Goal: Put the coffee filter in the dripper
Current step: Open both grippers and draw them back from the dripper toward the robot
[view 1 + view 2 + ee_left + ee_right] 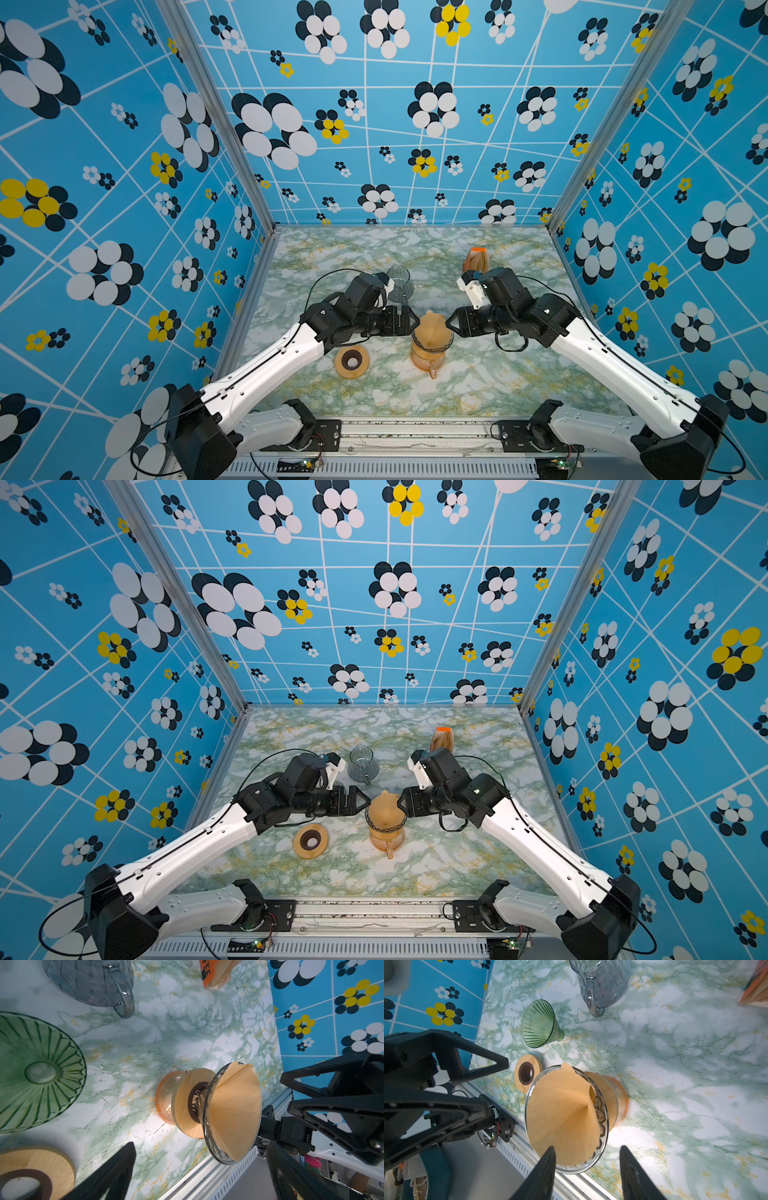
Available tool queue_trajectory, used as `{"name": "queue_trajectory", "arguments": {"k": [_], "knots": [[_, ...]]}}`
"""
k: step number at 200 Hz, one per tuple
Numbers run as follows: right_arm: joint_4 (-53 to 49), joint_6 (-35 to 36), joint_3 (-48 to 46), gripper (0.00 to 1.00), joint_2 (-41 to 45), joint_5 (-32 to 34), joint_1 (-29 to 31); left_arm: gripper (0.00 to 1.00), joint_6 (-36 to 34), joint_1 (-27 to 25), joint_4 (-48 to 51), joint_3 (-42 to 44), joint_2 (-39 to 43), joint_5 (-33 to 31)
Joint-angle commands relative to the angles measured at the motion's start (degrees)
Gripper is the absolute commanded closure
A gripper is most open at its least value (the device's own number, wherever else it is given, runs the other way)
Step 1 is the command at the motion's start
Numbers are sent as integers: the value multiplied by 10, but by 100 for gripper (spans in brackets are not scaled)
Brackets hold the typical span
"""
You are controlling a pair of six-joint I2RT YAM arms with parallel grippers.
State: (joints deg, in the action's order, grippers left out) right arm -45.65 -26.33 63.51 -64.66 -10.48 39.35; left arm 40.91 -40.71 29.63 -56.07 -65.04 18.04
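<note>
The brown paper coffee filter (430, 328) (384, 808) sits as an open cone inside the clear glass dripper (432, 344) (386, 824). The dripper rests on a wooden collar atop an orange glass carafe (428, 358) mid-table. My left gripper (417, 322) (368, 802) is just left of the dripper, open wide and empty (200, 1146). My right gripper (449, 325) (401, 802) is just right of it, open, with its fingertips near the rim and nothing between them (587, 1149). Both wrist views show the filter (234, 1109) (562, 1113) lining the dripper (207, 1136) (602, 1132).
A loose wooden ring (352, 362) lies left of the carafe. A grey glass pitcher (399, 283) stands behind the left wrist. A pack of filters (477, 258) leans at the back right. A green ribbed glass cone (539, 1024) stands upright near the left arm.
</note>
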Motion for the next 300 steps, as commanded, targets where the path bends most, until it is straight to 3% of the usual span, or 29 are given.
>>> {"name": "queue_trajectory", "arguments": {"k": [1, 28, 63, 147, 207, 300], "knots": [[-3, -16, -13, 50, 23, 48, 27, 1, -15, 10, -36, 34, 43, 36], [-10, -39, -33, 51, 50, 112, 84, 1, -24, 16, -45, 67, 92, 45], [-4, -77, -59, 54, 84, 190, 168, 1, -93, 34, -24, 71, 149, 73], [77, -217, -153, 61, 63, 382, 382, 1, -249, 65, 80, 43, 236, 132], [186, -295, -234, 67, 20, 456, 433, 1, -264, 66, 75, 76, 311, 129], [268, -316, -274, 71, -32, 471, 446, 1, -235, 67, 56, 107, 326, 131]]}}
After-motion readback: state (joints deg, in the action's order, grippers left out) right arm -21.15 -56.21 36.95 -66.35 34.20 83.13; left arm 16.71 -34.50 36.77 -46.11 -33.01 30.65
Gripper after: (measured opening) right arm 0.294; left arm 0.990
